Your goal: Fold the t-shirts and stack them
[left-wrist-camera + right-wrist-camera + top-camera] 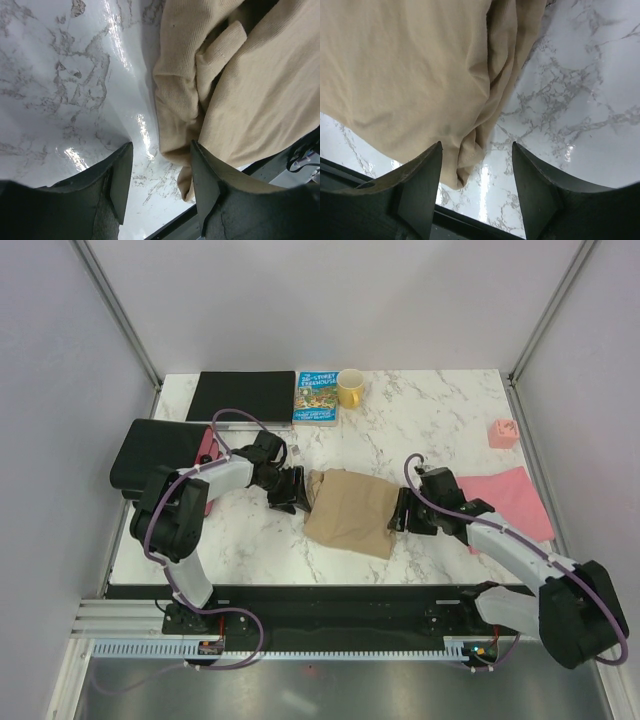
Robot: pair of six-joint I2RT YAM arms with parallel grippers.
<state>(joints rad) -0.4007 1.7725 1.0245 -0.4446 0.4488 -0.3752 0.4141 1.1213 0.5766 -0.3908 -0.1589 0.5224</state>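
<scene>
Nearest us in the overhead view, a slotted metal rail point(150, 625) runs along 6 o'clock. Both arm bases are bolted just behind it, at the near edge of the white marble-patterned table point(440, 430). Pale grey walls point(60, 360) close the table in at 9, 12 and 3 o'clock, with metal posts in the far corners.

Going left to right, we see a black drawer box point(150, 455) with a pink front at 9 o'clock, against the left edge. A flat black pad point(243, 395) lies at 11 o'clock. A book point(316, 397) and a yellow mug point(351, 389) sit just beside each other at 12 o'clock.

The left gripper point(290, 490) sits at the 9 o'clock edge of the tan t-shirt point(350, 512). Its jaws are apart; in its wrist view the bunched hem lies between the fingers point(117, 175) and rests against one of them, unpinched.

We find the tan t-shirt roughly folded at the table's centre, a little toward 6 o'clock. The right gripper point(405, 510) is at the shirt's 3 o'clock edge with its jaws partly open. A fold of cloth lies between them and nothing is clamped.

The pink t-shirt point(510, 498) lies flat at 4 o'clock by the right edge, well apart from the tan one. A small pink block point(502, 433) stands at 2 o'clock.

Bare marble shows between 12 and 2 o'clock, and at 7 o'clock in front of the tan t-shirt.
</scene>
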